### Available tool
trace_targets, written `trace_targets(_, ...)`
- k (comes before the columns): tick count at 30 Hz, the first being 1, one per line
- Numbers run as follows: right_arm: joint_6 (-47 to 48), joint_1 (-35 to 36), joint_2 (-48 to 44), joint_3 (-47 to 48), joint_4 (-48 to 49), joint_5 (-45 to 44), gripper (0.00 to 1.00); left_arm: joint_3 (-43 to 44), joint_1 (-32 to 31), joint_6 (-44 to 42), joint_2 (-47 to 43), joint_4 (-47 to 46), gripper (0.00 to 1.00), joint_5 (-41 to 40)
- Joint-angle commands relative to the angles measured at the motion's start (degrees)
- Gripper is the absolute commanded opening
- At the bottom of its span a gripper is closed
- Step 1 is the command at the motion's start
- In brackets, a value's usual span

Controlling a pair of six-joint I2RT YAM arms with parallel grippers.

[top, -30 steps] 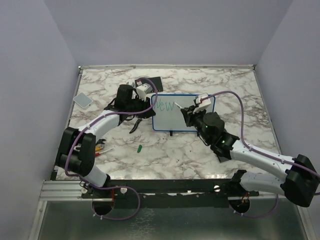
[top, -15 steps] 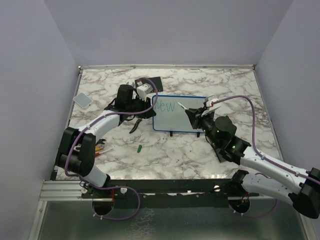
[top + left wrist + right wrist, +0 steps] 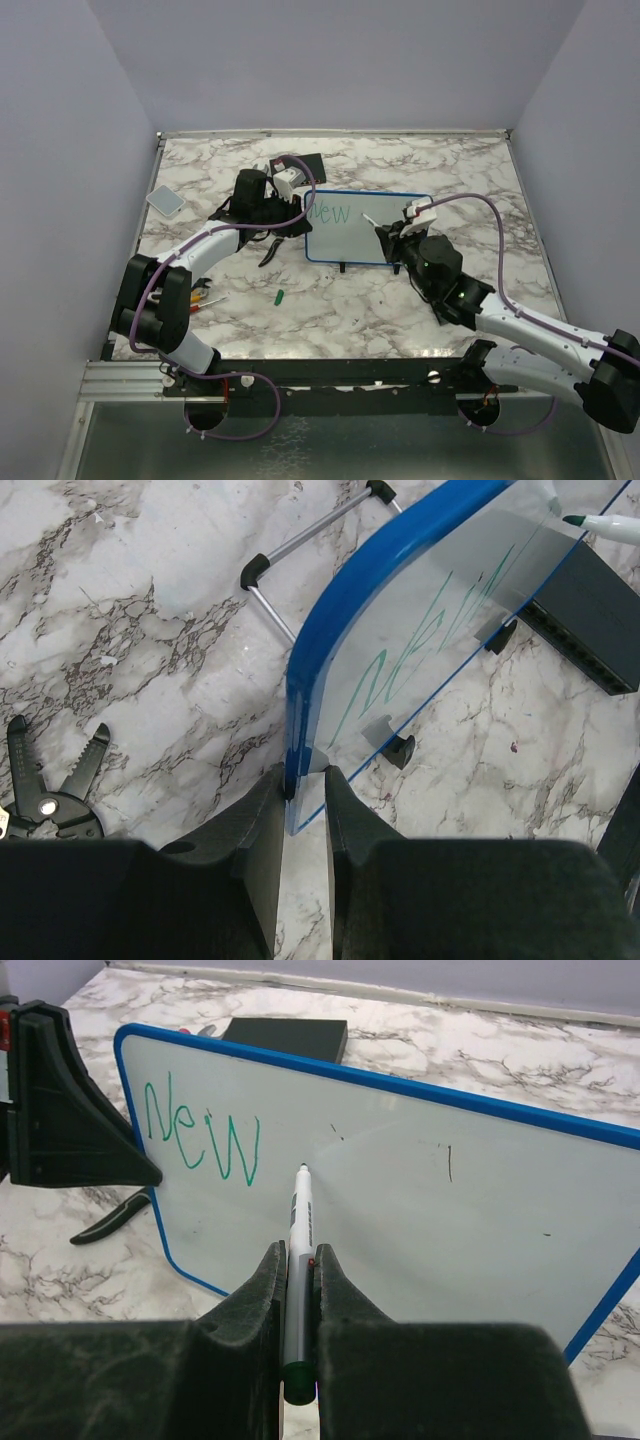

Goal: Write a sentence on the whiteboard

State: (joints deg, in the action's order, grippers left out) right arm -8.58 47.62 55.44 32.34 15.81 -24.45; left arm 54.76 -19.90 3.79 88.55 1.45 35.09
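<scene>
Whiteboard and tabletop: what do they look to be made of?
The whiteboard: a smooth, glossy white panel, likely coated board or plastic; it takes the green ink and shows a soft sheen. Its blue rim: moulded plastic, by its rounded, shiny look. The table: marble-patterned, white with dark veins; real stone or printed laminate cannot be told.

L gripper pinched narrow; R gripper clamped tight.

A: Count, writing gear?
B: 1 whiteboard, 1 marker, 1 loose green cap.
A: Other items on the desk?
B: 1 black pliers, 1 black box, 1 grey pad.
A: Hands, text?
B: 2 hands: left hand, right hand. 1 green word.
</scene>
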Motion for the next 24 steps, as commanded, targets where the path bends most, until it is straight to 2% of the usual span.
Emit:
trace_targets(1,-0.5,-0.2,1.7,0.0,0.4,-3.5,0.01,1.0,-0.3,-0.6,-0.8,0.8,0.21,0.2)
trace_targets(13,2.4,-0.2,3.1,0.9,3.5,-1.4,0.01,1.0,-0.3,-0.6,-0.9,0.9,0.21,0.4)
trace_targets(24,1.7,-0.2,6.8,1.3,1.3,3.1,0.01,1.0,-0.2,-0.5,-0.9,0.8,0.21,0.3)
